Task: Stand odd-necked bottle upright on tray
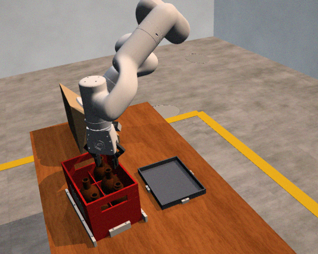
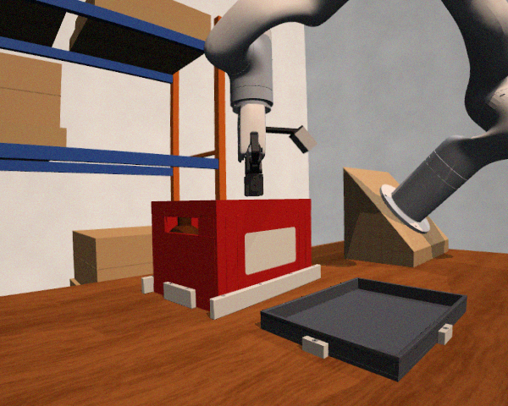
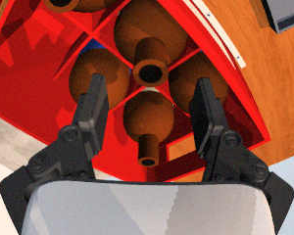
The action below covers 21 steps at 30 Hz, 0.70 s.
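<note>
Five brown bottles stand in the red crate [image 1: 115, 218] [image 2: 184, 257] [image 3: 250, 114]. My gripper [image 1: 106, 164] [image 2: 254, 188] [image 3: 150, 91] is open, empty and pointing down, fingertips just above the crate's rim in the exterior view. In the top view the back bottle [image 1: 99, 172] is below and partly behind the fingers. In the wrist view a thick-looking neck [image 3: 151, 54] shows between the fingertips and a slimmer-looking neck [image 3: 148, 147] lower down; the fingers partly cover two other bottles. A fifth bottle [image 3: 64, 3] is cut off at the top. The tray [image 1: 170, 180] [image 2: 355, 319] [image 3: 288, 7] holds nothing.
Low white rails [image 1: 81, 216] [image 2: 267, 290] flank the crate, and small white blocks [image 1: 185, 200] [image 2: 315, 346] sit against the tray. The arm's wooden wedge base [image 1: 72, 117] [image 2: 372, 231] is at the table's back. A blue and orange shelf [image 2: 219, 131] with boxes stands behind.
</note>
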### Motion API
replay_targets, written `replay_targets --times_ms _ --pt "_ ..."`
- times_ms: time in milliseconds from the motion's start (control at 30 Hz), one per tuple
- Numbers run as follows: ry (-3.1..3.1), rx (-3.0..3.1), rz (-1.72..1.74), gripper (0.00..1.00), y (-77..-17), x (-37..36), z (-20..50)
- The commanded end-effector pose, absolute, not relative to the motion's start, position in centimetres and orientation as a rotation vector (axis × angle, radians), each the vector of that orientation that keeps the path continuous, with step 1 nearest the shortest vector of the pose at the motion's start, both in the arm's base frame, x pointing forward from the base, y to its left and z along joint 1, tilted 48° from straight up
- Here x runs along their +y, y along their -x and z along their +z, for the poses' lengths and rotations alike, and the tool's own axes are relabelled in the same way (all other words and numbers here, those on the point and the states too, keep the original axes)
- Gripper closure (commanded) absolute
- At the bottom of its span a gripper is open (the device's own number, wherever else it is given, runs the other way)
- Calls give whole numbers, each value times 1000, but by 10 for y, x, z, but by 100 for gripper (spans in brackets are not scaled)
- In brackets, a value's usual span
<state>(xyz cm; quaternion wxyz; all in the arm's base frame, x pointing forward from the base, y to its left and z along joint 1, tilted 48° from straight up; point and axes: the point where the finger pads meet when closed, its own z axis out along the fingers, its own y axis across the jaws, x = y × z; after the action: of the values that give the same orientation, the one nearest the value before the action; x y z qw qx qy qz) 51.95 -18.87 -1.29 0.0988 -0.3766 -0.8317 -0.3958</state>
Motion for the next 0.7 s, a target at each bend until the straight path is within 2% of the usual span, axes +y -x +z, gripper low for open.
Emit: replay_targets --times_ms 0,667 --pt "1115 -2462 -1171 35 -520 -189 -12" --pt "1115 -2462 -1171 35 -521 -182 -19"
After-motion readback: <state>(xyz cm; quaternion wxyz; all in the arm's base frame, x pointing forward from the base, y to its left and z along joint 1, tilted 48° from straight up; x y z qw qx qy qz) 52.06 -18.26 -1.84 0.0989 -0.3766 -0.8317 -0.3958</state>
